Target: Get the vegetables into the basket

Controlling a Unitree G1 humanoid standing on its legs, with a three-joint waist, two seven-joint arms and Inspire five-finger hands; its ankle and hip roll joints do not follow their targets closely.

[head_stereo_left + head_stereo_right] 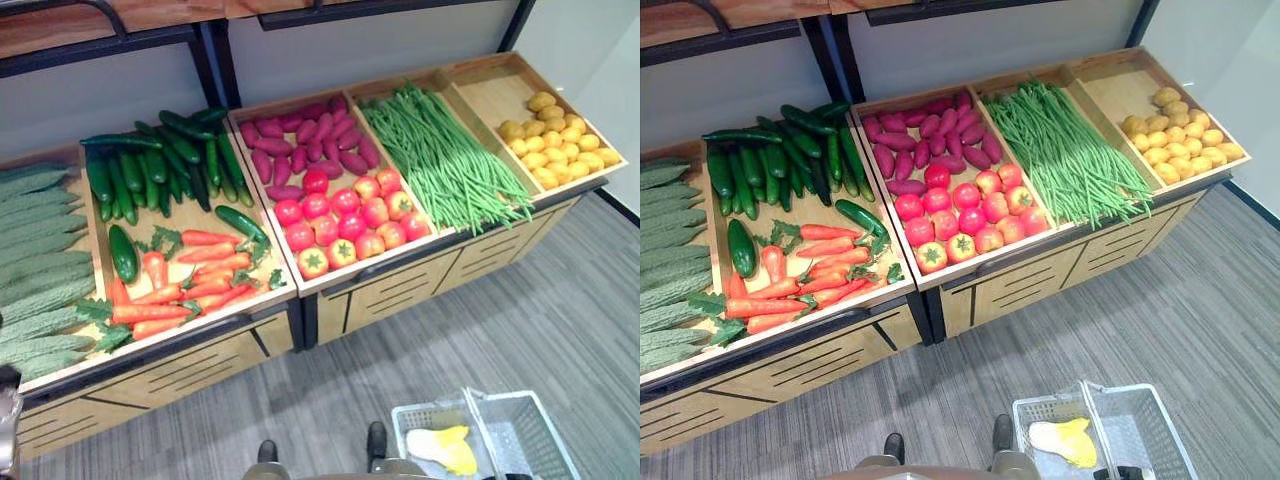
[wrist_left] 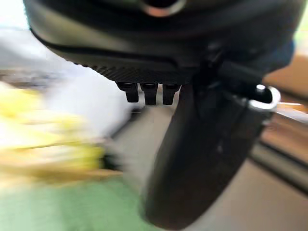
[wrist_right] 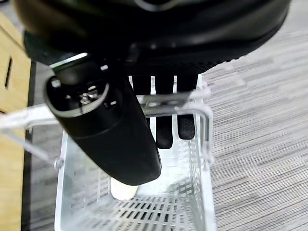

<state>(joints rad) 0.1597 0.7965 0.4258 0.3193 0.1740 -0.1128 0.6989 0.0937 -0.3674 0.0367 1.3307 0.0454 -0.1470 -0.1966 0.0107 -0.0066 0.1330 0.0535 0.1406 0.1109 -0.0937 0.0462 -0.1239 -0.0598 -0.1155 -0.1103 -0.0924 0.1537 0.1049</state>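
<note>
Beside the basket [image 1: 520, 430], carrots [image 1: 190, 280] adjoin cucumbers [image 1: 160, 160].

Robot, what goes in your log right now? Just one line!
right hand: holds basket handle | basket: one yellow vegetable inside | left hand: empty | carrots, tomatoes: on stand

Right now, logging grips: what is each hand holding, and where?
Right hand curls round the white wire basket's metal handle. Left hand appears to hold nothing.

stand: wooden crates [image 1: 300, 285] | contents: bitter gourds [image 1: 40, 260], cucumbers [image 1: 160, 160], carrots [image 1: 185, 285], sweet potatoes [image 1: 305, 140], tomatoes [image 1: 345, 220], long beans [image 1: 440, 160], potatoes [image 1: 560, 145] | grey floor [image 1: 520, 320]: white basket [image 1: 530, 435]
</note>
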